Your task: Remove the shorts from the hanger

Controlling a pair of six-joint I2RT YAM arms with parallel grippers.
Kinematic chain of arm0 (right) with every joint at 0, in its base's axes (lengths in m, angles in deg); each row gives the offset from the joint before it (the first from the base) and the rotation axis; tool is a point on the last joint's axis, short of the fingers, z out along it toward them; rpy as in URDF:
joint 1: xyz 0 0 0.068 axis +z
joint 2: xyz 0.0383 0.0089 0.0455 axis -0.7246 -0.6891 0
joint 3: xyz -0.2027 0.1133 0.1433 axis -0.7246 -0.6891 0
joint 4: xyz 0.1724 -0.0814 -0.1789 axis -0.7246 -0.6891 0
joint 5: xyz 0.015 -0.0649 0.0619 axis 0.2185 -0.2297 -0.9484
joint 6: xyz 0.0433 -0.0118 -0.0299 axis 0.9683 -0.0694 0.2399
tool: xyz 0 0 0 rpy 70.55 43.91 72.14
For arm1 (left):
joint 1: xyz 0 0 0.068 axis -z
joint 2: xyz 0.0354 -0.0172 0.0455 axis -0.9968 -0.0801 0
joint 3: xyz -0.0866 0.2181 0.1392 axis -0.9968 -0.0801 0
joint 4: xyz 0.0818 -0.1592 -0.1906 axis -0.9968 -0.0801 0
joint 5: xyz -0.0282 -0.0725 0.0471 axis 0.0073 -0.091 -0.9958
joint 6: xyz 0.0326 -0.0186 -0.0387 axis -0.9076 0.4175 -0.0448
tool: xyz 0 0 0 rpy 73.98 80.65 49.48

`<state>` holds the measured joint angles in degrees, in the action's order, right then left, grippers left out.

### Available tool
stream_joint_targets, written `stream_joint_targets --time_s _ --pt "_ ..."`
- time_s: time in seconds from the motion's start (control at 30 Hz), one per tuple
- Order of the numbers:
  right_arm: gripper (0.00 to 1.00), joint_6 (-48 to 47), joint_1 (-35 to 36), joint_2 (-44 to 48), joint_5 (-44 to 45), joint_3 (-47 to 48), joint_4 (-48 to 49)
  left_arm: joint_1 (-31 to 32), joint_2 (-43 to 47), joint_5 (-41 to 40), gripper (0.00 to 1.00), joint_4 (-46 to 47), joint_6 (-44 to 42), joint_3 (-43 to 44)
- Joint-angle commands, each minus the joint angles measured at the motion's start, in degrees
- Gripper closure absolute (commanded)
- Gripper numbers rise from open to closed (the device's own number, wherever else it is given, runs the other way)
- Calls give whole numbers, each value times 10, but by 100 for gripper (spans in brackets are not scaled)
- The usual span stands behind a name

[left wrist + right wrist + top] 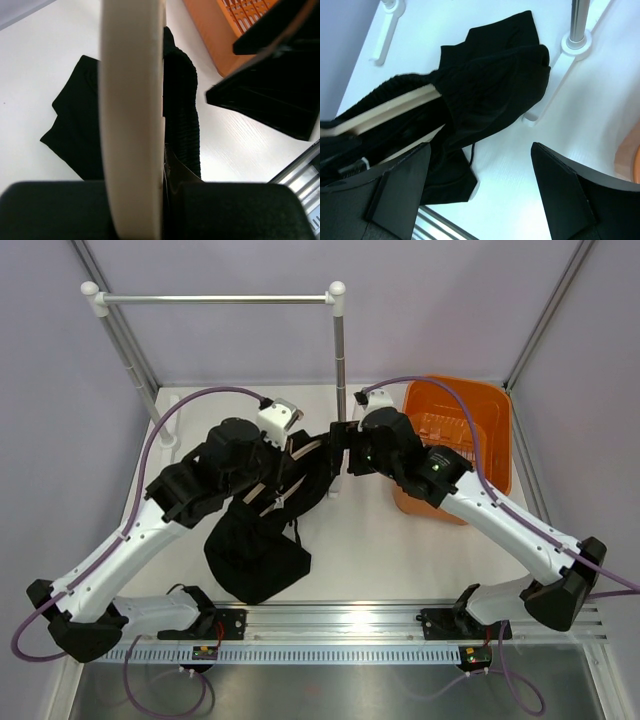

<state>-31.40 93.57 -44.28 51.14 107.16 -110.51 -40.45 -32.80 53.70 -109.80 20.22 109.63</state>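
Note:
The black shorts point(255, 560) hang from the tan wooden hanger point(303, 447) and droop in a heap onto the white table. My left gripper point(283, 447) is shut on the hanger; in the left wrist view the pale bar point(132, 100) runs up from between the jaws of the left gripper point(162, 192), with the ribbed waistband point(182, 100) beside it. My right gripper point(338, 452) is at the hanger's right end. In the right wrist view the right gripper point(480, 175) stands open above bare table, its left finger point(402, 185) next to the shorts point(490, 85) draped over the hanger point(395, 107).
An orange basket point(495, 430) stands at the right, behind the right arm. The white-and-metal rail stand point(215, 299) spans the back, and its right post point(340, 370) comes down just behind both grippers, with its foot point(575, 40) close to the shorts.

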Motion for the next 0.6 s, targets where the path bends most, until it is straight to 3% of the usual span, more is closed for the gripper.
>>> stream_joint_targets --time_s 0.0,0.23,0.37,0.4,0.57 --pt "10 3 12 -21 58 44 -12 10 16 7 100 43 3 1" --pt "16 9 17 -68 100 79 -23 19 28 29 100 35 -2 -6" --pt "40 16 17 -85 112 92 -33 20 37 35 100 30 -4 -7" --pt "54 16 17 -86 114 94 -34 20 40 36 100 30 -4 -8" --pt "91 16 17 -100 145 108 -51 20 54 40 100 26 -5 -9"
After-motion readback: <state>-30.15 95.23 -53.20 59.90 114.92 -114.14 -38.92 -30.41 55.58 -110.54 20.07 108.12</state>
